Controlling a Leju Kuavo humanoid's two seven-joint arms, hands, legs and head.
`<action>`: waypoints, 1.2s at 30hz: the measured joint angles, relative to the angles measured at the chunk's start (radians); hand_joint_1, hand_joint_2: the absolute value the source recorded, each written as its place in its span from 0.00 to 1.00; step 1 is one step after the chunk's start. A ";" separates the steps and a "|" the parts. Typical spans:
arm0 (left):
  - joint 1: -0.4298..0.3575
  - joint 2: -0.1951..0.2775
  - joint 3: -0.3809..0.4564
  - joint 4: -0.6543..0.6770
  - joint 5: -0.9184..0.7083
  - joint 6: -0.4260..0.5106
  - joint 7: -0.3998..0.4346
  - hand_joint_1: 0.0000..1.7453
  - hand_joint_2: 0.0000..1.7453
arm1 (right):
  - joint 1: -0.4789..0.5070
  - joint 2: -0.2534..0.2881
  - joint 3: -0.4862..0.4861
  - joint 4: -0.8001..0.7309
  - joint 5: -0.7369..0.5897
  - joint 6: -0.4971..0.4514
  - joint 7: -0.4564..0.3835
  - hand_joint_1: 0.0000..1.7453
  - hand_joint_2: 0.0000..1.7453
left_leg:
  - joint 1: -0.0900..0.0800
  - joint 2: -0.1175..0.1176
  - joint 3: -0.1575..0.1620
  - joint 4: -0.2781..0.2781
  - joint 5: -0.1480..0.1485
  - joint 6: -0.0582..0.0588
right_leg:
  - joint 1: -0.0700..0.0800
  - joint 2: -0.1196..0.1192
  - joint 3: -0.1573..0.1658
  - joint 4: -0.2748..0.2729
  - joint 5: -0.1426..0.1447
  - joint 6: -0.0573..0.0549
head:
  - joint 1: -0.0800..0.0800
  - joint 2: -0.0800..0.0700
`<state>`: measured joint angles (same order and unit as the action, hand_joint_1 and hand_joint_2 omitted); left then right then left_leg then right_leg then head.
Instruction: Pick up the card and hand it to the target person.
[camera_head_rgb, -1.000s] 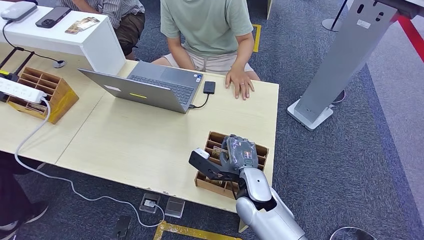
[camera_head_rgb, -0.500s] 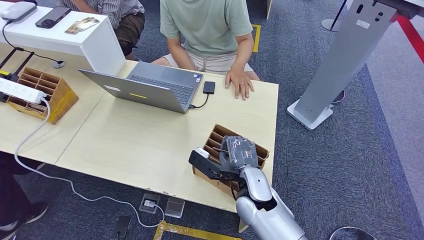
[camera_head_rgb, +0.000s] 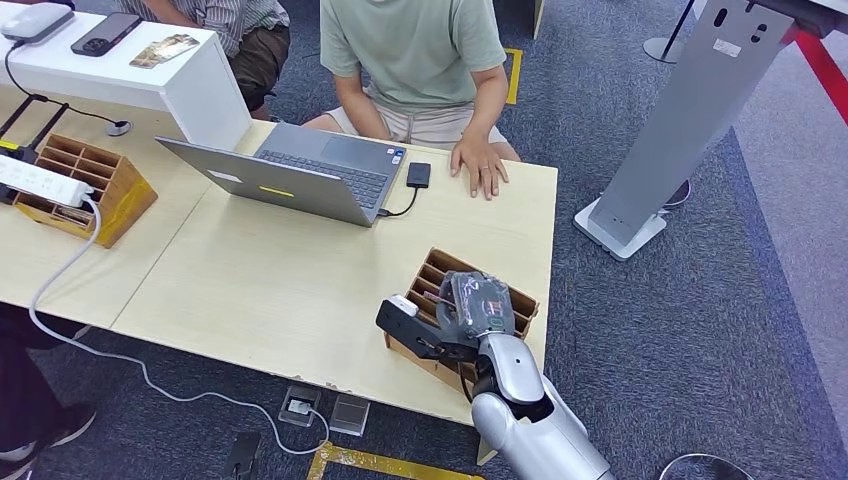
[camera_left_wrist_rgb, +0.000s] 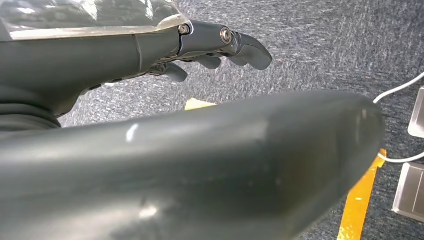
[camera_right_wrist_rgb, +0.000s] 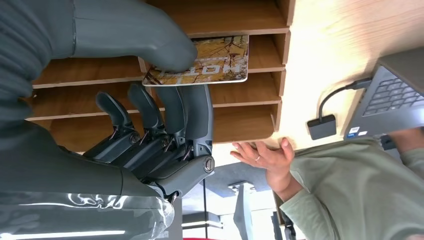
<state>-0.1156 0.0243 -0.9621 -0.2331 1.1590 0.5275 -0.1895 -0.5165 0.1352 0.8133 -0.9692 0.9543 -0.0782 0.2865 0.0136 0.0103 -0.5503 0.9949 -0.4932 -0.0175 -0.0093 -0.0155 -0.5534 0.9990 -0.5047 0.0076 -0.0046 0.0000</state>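
Seen from the robot's head, the right hand (camera_head_rgb: 476, 307) hangs low over the wooden slotted organiser (camera_head_rgb: 435, 272) at the near right corner of the pale worktop (camera_head_rgb: 280, 275); over the past second the box has skewed slightly on the worktop and the hand has stayed at about the same height, a sign that the reach has become contact. Across the worktop sits the person in a green shirt (camera_head_rgb: 415, 45), one palm (camera_head_rgb: 481, 163) flat on the wood beside an open laptop (camera_head_rgb: 300, 172) and a small dark adapter (camera_head_rgb: 419, 174); a second organiser (camera_head_rgb: 85, 185) stands at the far left. The left wrist camera looks down at grey carpet (camera_left_wrist_rgb: 325, 35) and yellow floor tape (camera_left_wrist_rgb: 357, 210), with the left hand (camera_left_wrist_rgb: 210, 50) hanging by the robot's side, its fingers (camera_left_wrist_rgb: 247, 50) loosely extended and holding nothing. The right wrist camera gives the telling picture: the thumb (camera_right_wrist_rgb: 150, 42) presses on one face of the card (camera_right_wrist_rgb: 205, 62), a printed card with an autumn-leaf design, while the fingers (camera_right_wrist_rgb: 187, 112) come up beneath it, so the card looks pinched yet sits partly inside its slot between the wooden dividers. By that reading the grasp is made but the lift is not; the card must next slide clear of the organiser before being carried to the waiting person.
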 joint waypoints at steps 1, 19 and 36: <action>0.000 0.000 0.000 0.000 0.001 -0.004 0.003 0.00 0.00 | 0.000 -0.001 0.000 -0.005 -0.004 0.000 -0.001 0.86 1.00 | 0.000 0.000 0.000 0.000 0.000 0.000 | 0.000 0.000 0.000 0.000 0.000 0.000 | 0.000 0.000; 0.001 0.003 0.000 0.001 0.004 -0.008 -0.013 0.00 0.00 | 0.020 -0.076 -0.095 -0.253 -0.078 -0.009 0.020 0.84 1.00 | 0.000 0.000 0.000 0.000 0.000 0.000 | 0.000 0.000 0.000 0.000 0.000 0.000 | 0.000 0.000; 0.000 -0.001 0.000 0.001 -0.013 -0.016 0.005 0.00 0.00 | -0.064 -0.151 -0.244 -0.399 -0.014 -0.078 0.024 0.84 1.00 | 0.000 0.000 -0.001 0.000 0.000 0.000 | 0.000 0.000 0.000 0.000 0.000 0.000 | 0.000 0.000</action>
<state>-0.1151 0.0237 -0.9622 -0.2319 1.1457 0.5114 -0.1844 -0.5810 -0.0160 0.5692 -1.3684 0.9399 -0.1559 0.3101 0.0136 0.0103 -0.5508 0.9951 -0.4932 -0.0174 -0.0093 -0.0155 -0.5535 0.9991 -0.5044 0.0074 -0.0045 0.0000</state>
